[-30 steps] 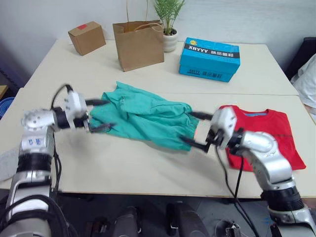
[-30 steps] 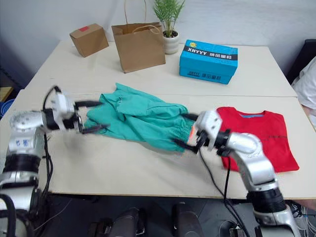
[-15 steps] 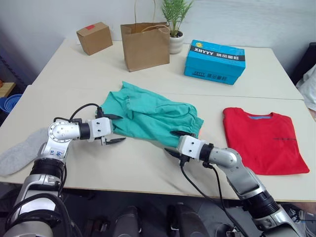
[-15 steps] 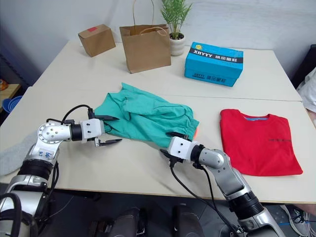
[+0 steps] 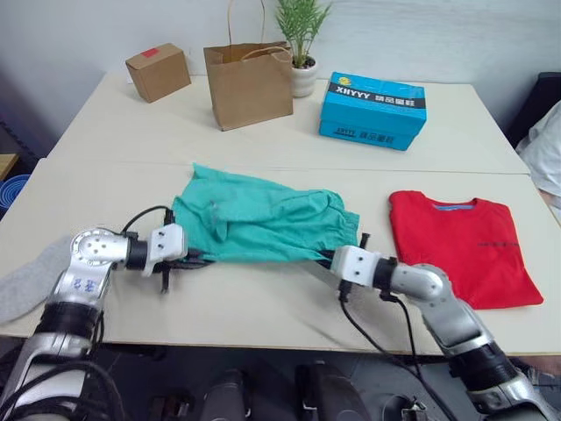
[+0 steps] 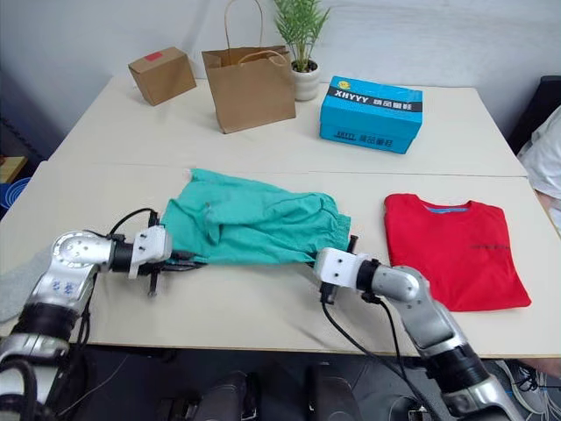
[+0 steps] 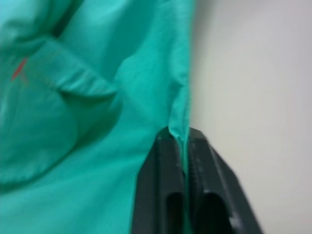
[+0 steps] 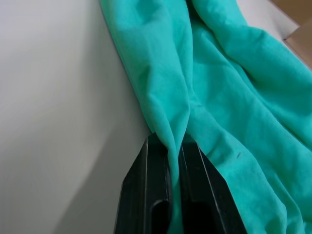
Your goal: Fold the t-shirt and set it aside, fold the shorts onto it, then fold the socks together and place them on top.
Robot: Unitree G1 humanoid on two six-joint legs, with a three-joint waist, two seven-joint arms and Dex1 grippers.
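Both grips are on the shorts (image 5: 263,226), mid-tabletop: my left end effector (image 7: 183,146) and right end effector (image 8: 174,146) each pinch the near hem. Cloth looks light, limp; corners suit holding.

Right hand (image 8: 174,146) pinches a bunched fold at the edge of the rumpled teal-green shorts (image 8: 229,83), lying on the pale counter (image 8: 53,107).
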